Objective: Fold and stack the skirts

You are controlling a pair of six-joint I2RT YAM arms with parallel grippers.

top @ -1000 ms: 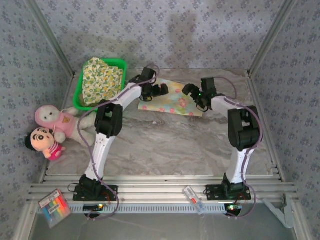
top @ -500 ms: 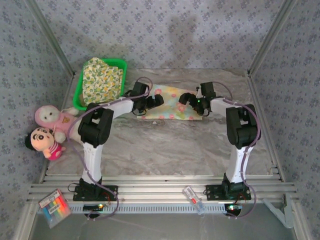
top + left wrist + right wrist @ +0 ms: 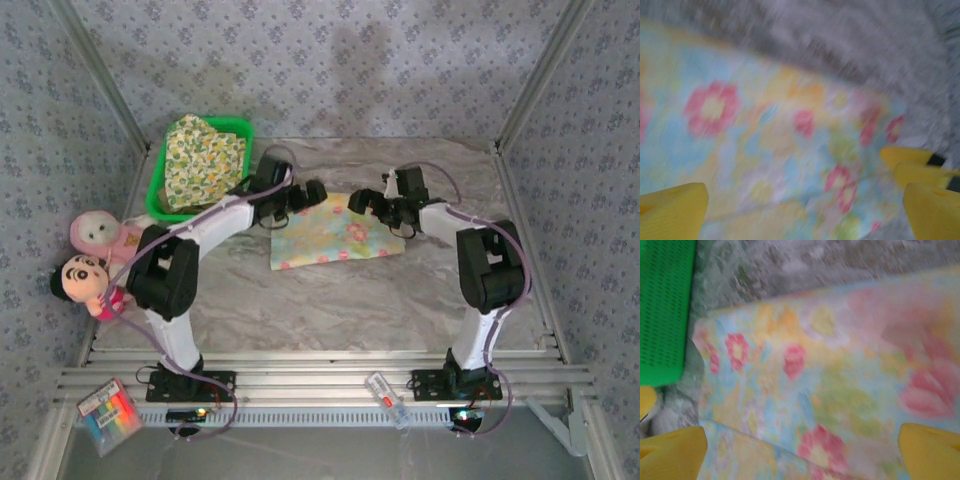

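Here both grippers stand spread to their widest, with nothing clamped in either. The left gripper (image 3: 305,194) hangs over the far left edge of the pastel pink-yellow-blue skirt (image 3: 335,238). In the left wrist view its yellow fingers (image 3: 671,210) sit wide apart, with the flowered cloth lying beneath and between them. The right gripper (image 3: 366,201) hangs over the skirt's far edge, just beside the left one. Its fingers (image 3: 930,450) are likewise far apart above the print, and the green basket (image 3: 662,305) lies beyond one fingertip. The yellow-green floral skirt (image 3: 203,160) rests in that basket, beyond the left gripper.
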